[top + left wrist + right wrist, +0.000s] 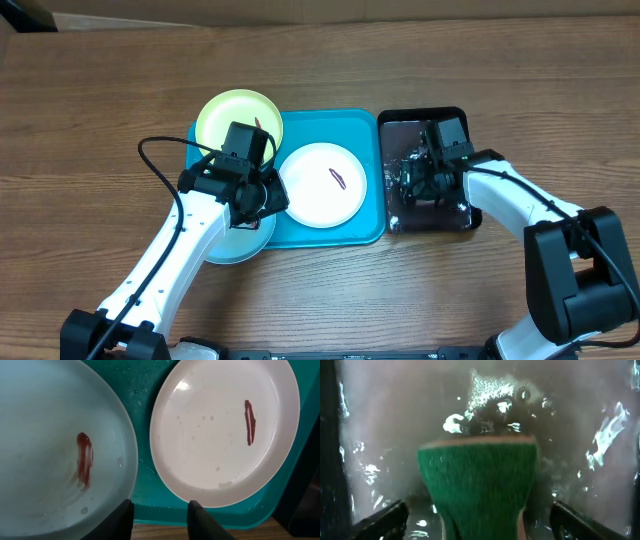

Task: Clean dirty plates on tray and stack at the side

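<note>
Overhead, the bent left arm (pixel 175 250) holds its left gripper (pixel 161 520), narrowly parted and empty, at the light blue round plate's (pixel 50 435) rim. The right gripper (pixel 415 178), open around the green scouring sponge (pixel 477 485), does not grip it.

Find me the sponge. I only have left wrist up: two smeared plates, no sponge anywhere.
Observer: The green sponge is in the black tray on the right, standing between the fingers of the right gripper.
Operator: Gripped?
Observer: Doesn't look like it. In the right wrist view the jaws are spread wide, with a gap showing on each side of the sponge.
</note>
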`<state>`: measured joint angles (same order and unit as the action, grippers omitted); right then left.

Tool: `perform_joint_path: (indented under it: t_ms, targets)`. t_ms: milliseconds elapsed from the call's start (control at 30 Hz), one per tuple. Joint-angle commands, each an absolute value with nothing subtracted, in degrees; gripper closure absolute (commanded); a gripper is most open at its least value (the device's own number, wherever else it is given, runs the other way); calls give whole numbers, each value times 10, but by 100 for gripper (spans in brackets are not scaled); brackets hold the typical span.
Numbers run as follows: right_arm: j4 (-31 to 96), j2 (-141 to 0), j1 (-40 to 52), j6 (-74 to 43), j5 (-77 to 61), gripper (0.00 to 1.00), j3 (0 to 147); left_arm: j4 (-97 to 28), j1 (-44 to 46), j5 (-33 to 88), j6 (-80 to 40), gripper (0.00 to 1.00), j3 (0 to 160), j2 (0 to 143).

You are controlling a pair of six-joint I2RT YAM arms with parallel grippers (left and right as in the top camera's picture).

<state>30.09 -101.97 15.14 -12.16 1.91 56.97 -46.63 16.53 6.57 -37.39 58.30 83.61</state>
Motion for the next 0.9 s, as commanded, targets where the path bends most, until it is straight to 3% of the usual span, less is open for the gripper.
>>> perform_joint_path:
  t_ms: [0, 100, 167, 200, 233, 267, 300, 333, 400, 467, 533, 600, 633, 700, 733, 833, 867]
  targets:
    - [324, -1028, 153, -122, 14, 29, 590, -465, 171, 60, -378, 62, 578, 837]
    - [334, -1028, 153, -122, 14, 63, 589, -465, 171, 60, -378, 62, 578, 837]
    - [333, -1028, 153, -122, 14, 96, 589, -464, 171, 60, -378, 62, 578, 837]
    - [333, -1028, 153, -122, 14, 96, 589, -464, 171, 60, -378, 62, 578, 837]
    - [333, -1028, 153, -120, 14, 88, 589, -464, 171, 60, -378, 62, 578, 837]
    - [333, -1028, 153, -120, 14, 55, 589, -465, 171, 60, -378, 62, 578, 837]
    - [334, -1028, 153, -120, 14, 12, 589, -465, 171, 60, -378, 62, 578, 837]
    - [335, -1028, 153, -120, 14, 5, 589, -467, 171, 60, -378, 62, 578, 837]
    - [343, -1028, 153, -120, 14, 6, 589, -468, 171, 60, -377, 62, 578, 837]
    - [356, -1028, 153, -120, 14, 35, 589, -469, 171, 60, -378, 61, 578, 837]
    - [364, -1028, 153, -120, 14, 91, 589, -469, 171, 60, -378, 61, 578, 837]
    - [369, -1028, 153, -120, 14, 96, 589, -469, 171, 60, -378, 61, 578, 837]
    - [369, -1028, 153, -120, 14, 95, 589, -468, 171, 60, -378, 61, 578, 837]
    - [369, -1028, 153, -120, 14, 19, 589, -469, 171, 60, -378, 61, 578, 837]
    - [369, -1028, 153, -120, 14, 9, 589, -469, 171, 60, -378, 60, 578, 837]
    - [370, -1028, 153, -120, 14, 6, 589, -469, 171, 60, -377, 60, 578, 837]
    - [372, -1028, 153, -120, 14, 25, 589, -469, 171, 60, -377, 60, 578, 837]
